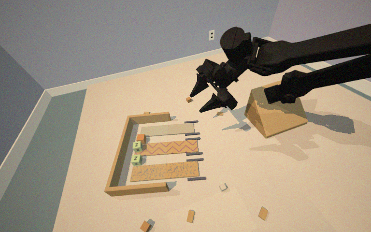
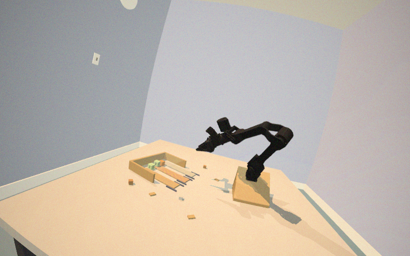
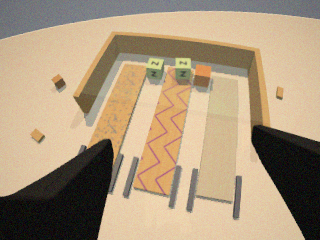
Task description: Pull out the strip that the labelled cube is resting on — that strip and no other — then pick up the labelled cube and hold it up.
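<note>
A green cube with a dark letter [image 1: 136,146] [image 2: 156,163] [image 3: 183,70] rests on the far end of the zigzag strip [image 1: 172,147] [image 2: 172,173] [image 3: 162,131]. A second lettered green cube [image 1: 136,159] [image 2: 151,166] [image 3: 155,68] stands between that strip and the speckled strip [image 1: 166,170] [image 3: 117,110]. An orange cube [image 1: 140,137] [image 2: 162,162] [image 3: 202,75] sits between the zigzag strip and the plain pale strip [image 1: 169,129] [image 2: 180,168] [image 3: 218,135]. My gripper [image 1: 195,104] [image 2: 202,150] [image 3: 184,140] is open and empty, above the table before the strips' near ends.
A three-sided wooden wall [image 1: 136,188] [image 2: 142,173] [image 3: 185,45] surrounds the strips' far ends, open towards the arm. Dark rails [image 1: 191,121] [image 3: 238,197] flank the near ends. Several small loose blocks lie around, including a pale one [image 1: 223,187] [image 2: 181,198]. The arm's wedge base [image 1: 278,123] stands behind.
</note>
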### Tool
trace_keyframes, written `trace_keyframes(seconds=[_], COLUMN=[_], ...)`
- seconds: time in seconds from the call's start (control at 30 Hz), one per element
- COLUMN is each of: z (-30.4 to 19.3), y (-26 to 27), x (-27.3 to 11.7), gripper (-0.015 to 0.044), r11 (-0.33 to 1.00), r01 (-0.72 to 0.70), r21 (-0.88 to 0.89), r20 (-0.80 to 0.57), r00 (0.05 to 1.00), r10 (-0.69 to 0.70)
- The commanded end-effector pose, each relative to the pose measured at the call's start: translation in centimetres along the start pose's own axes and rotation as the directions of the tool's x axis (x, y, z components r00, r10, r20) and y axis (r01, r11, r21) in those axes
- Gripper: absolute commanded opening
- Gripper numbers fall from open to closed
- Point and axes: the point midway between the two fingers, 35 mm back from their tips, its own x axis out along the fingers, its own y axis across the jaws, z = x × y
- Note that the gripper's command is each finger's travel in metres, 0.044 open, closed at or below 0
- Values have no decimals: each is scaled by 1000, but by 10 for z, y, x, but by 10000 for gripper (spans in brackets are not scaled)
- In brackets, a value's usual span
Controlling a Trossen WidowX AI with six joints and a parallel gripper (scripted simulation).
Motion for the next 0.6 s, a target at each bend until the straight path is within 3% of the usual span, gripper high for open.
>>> trace_keyframes(seconds=[0.0,0.2,0.4,0.57], z=[2,-2,-17,-35], y=[-1,0,9,21], x=[10,54,90,112], gripper=[321,164,6,0], r11=[1000,990,974,960], r01=[1,52,131,207], r21=[25,131,182,186], r20=[-57,-320,-562,-738], r00=[998,947,827,675], r10=[1,-8,-6,-3])
